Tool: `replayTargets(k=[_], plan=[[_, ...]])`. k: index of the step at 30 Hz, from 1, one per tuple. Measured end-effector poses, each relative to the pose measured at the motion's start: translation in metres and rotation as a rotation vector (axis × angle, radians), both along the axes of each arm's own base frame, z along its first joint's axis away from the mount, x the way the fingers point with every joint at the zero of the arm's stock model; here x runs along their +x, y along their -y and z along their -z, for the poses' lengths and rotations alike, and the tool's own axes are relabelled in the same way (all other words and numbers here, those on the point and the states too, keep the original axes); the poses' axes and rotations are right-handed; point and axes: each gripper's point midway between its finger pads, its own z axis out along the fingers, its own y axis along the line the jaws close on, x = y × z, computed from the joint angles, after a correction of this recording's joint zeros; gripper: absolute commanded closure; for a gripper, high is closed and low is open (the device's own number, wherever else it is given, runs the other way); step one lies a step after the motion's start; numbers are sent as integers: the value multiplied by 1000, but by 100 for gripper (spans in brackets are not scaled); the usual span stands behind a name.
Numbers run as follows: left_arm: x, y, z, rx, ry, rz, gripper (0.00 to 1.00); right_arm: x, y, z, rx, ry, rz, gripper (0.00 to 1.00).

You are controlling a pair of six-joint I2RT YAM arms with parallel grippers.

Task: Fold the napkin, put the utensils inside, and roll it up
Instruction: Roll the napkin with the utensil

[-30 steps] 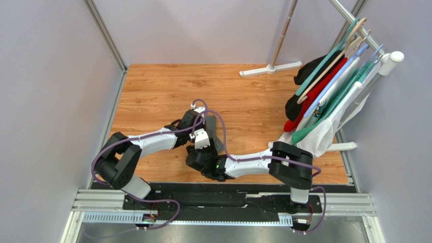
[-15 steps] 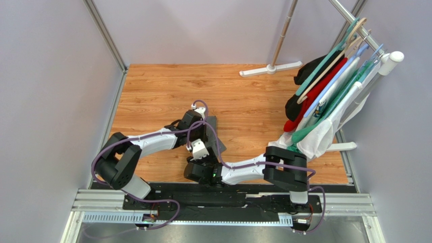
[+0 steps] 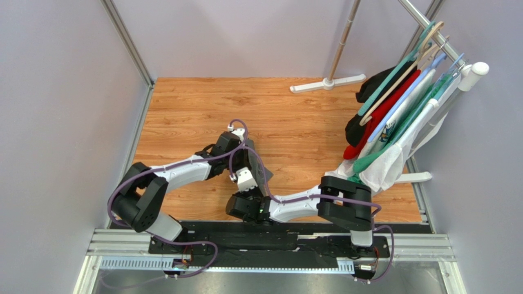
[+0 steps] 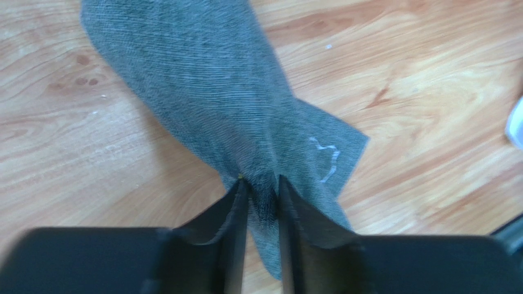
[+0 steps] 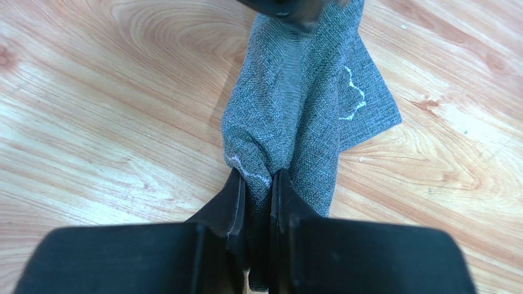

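Left gripper (image 4: pixel 263 187) is loosening on a bunched fold of the napkin (image 4: pixel 202 79), and right gripper (image 5: pixel 258 180) is clamped on another. Only my wrist views show its pale stitching. It sits near-centre on the worktop (image 3: pixel 184 110), with bare wood beyond and hanging clothes (image 3: pixel 387 116) crowding the right edge.

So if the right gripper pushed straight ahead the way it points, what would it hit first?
The napkin itself: the right gripper is shut on it and the cloth bunches ahead. Beyond lies a dark blurred part, probably the left gripper; depth unclear.
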Motion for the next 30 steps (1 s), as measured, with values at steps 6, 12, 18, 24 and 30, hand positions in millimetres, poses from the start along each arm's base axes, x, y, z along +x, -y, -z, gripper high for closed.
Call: replayTargets(k=[6,12,18,24,30], plan=[[1,4,-31,-71,56,16,29,-1,2,-2,96,-42,-22,100],[12,-5,-77,-160,158,-10,18,-2,8,-6,249,-120,-66,100],[22,-28,-95,-194,204,-64,17,-2,10,-9,364,-193,-111,100],[18,-50,-87,-189,195,-108,17,4,23,-14,526,-283,-129,100],[8,-48,-79,-203,172,-83,18,9,35,-19,652,-349,-127,100]])
